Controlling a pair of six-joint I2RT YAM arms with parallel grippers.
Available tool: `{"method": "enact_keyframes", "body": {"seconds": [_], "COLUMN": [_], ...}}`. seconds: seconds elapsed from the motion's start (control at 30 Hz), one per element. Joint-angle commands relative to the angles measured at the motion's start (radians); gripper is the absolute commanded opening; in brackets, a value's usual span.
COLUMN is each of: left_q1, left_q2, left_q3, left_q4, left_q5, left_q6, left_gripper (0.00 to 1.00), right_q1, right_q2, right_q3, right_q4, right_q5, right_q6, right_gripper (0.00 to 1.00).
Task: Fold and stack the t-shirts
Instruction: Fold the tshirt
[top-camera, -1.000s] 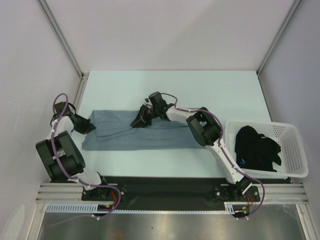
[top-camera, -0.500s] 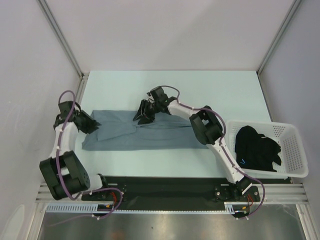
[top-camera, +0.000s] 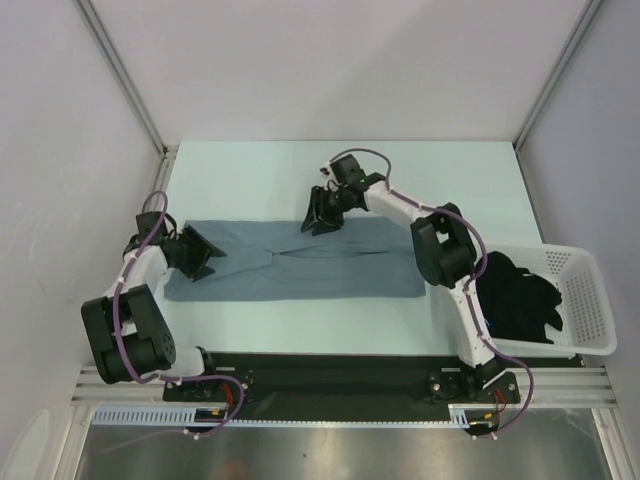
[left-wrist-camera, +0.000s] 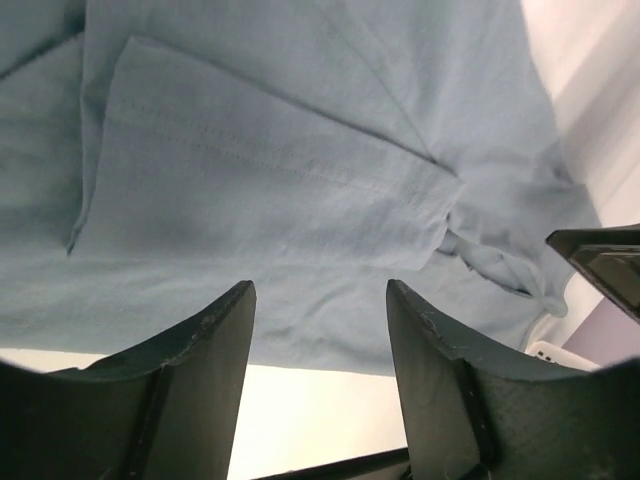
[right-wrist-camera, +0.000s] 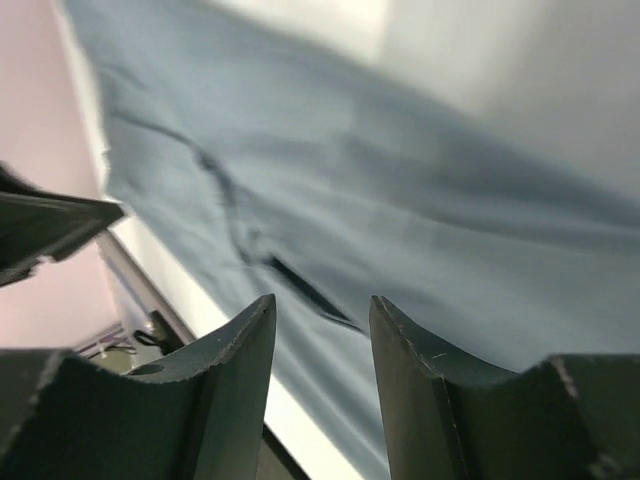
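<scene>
A: Grey-blue t-shirt (top-camera: 300, 268): where, and in what shape?
B: Flat on the surface (top-camera: 250, 175), about midway, stretched left to right as a long band. Looks folded lengthwise, sleeves turned in. From the left wrist, a laid-over flap with a stitched hem. Not yet a compact packet.
A: Left claw (top-camera: 197, 253)?
B: At the band's left end, low over the cloth. Parted, gap bare, nothing gripped.
A: Right claw (top-camera: 322, 210)?
B: Over the far edge, near the middle of the band. Likewise parted. Only cloth beyond the gap, nothing pinched.
A: Black t-shirt (top-camera: 515, 295)?
B: Bunched in the white basket (top-camera: 592, 300) at the right, well apart from both claws. Unfolded, by the look of it.
A: Progress, then?
B: Early to middle, as a judgement. First shirt part folded, probably needing crosswise folds, end over end. After that, second shirt out of the basket, spread, folded, set on top. No stack begun
</scene>
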Motion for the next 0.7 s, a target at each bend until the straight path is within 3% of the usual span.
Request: {"method": "enact_keyframes", "body": {"seconds": [0.0, 0.13, 0.3, 0.67], "left_q1": [-0.003, 0.019, 0.087, 0.102], "left_q2": [-0.023, -0.024, 0.021, 0.096], "left_q3": [0.047, 0.026, 0.024, 0.044], "left_q4": [-0.038, -0.082, -0.101, -0.068], "left_q5": [-0.051, -0.147, -0.142, -0.162], "left_q6": [-0.005, -0.028, -0.028, 0.009], "left_gripper": [0.61, 0.6, 0.55, 0.46], "right_q1": [-0.049, -0.094, -0.082, -0.003], "right_q2": [-0.086, -0.126, -0.113, -0.008], "right_q3": [-0.066, -0.115, -0.089, -0.068], "right_q4": [-0.094, -0.112, -0.123, 0.154], "right_q5": [0.045, 0.083, 0.056, -0.101], "right_q6": [-0.089, -0.155, -0.135, 0.132], "right_gripper": [0.48, 0.48, 0.45, 0.28]}}
